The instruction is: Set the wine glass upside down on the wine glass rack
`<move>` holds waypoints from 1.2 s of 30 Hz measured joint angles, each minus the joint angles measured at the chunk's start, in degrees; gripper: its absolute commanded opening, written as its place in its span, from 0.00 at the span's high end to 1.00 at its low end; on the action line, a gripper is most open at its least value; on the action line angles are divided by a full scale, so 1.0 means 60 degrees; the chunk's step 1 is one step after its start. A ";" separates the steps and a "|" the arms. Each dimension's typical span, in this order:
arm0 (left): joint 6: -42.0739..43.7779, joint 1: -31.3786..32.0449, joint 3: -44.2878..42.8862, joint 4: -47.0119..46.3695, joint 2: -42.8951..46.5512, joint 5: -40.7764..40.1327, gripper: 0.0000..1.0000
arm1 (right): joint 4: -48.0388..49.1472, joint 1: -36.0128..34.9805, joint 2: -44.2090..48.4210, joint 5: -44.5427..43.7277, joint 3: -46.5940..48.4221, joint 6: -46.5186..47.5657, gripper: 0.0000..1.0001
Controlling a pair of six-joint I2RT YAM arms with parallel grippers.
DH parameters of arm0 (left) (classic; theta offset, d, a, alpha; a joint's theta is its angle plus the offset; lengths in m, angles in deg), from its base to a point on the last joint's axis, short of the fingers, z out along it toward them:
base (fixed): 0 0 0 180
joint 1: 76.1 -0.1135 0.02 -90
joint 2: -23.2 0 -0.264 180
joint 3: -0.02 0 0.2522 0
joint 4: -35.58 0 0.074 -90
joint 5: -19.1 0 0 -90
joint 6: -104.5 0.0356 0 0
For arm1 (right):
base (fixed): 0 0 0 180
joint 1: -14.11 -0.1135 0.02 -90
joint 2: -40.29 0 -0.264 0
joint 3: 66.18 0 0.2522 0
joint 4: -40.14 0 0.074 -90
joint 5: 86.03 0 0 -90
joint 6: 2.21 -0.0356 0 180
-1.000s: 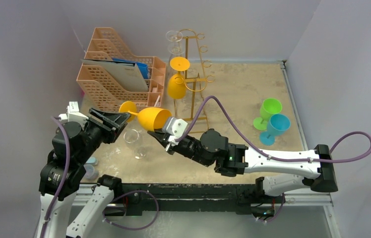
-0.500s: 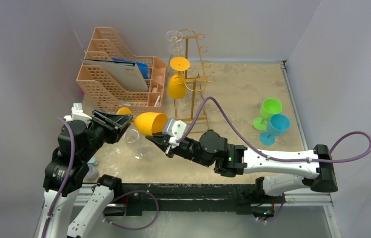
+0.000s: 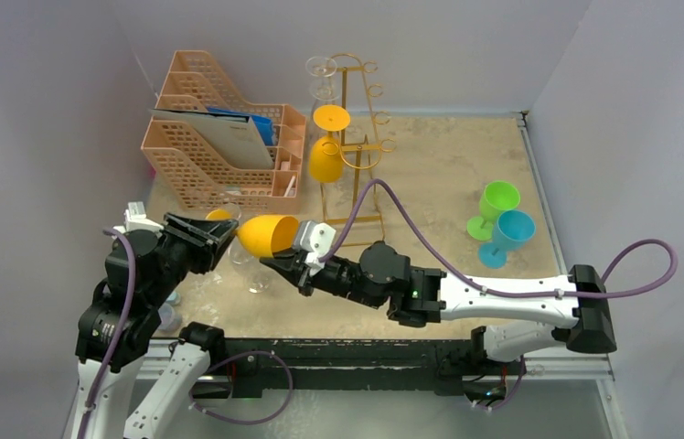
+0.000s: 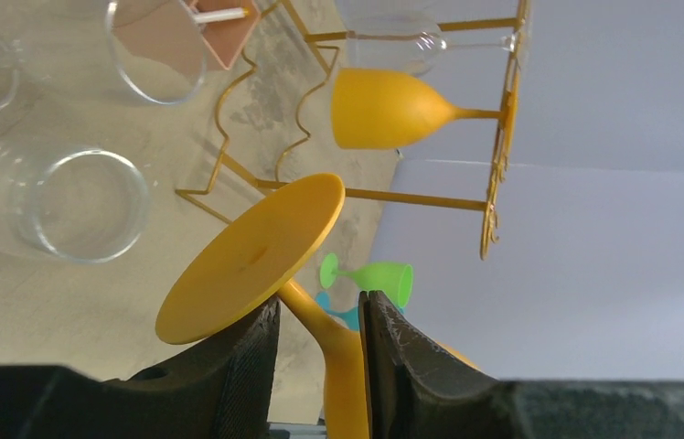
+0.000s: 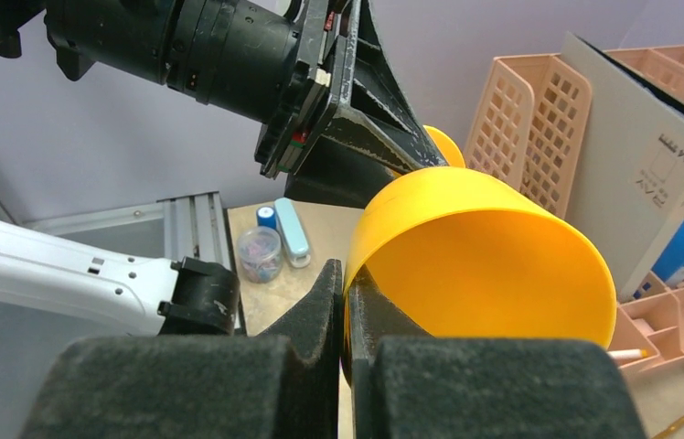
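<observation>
**Glass held sideways between two hands, well short of the rack**

The orange wine glass hangs in the air over the front-left of the tabletop, between the two arms and well apart from the gold wine glass rack. Its long axis lies close to level. The foot points toward the left arm and the open mouth toward the right arm, so it is neither upright nor inverted.

The right hand is pinched on the bowl's rim, one finger inside and one outside. The left hand is narrowly parted around the stem just below the foot. A gap shows beside one finger, so I judge it is not yet clamped.

- **Dropping:** if the right hand lets go before the left closes, the glass would likely fall onto the clear glasses below.
- **Swivelling:** a thin rim pinch could let the bowl turn.
- **Collision:** at the rack, the foot might strike the hanging orange glass if it is aimed at a taken hook.
</observation>
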 measured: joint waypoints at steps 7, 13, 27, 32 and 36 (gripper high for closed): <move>-0.0375 0.0000 -0.0022 0.0856 0.0291 -0.0809 0.69 | 0.0339 -0.0058 -0.0459 0.0229 0.0000 -0.0310 1.00; -0.0667 -0.0004 -0.0015 0.1016 0.0499 -0.0973 0.79 | 0.0758 -0.0160 -0.0645 0.0211 0.0000 -0.0331 1.00; -0.3038 -0.0004 0.0248 0.0772 0.0987 -0.0820 1.00 | 0.1359 -0.0521 -0.0721 -0.0131 -0.0215 0.0532 1.00; -0.3071 -0.0004 0.0419 0.0266 0.1486 -0.1016 1.00 | 0.1552 -0.0535 -0.0630 -0.0095 -0.0277 0.0474 0.93; -0.3016 -0.0004 0.0430 -0.0186 0.1843 -0.1286 1.00 | 0.1570 -0.0554 -0.0619 -0.0066 -0.0291 0.0229 0.75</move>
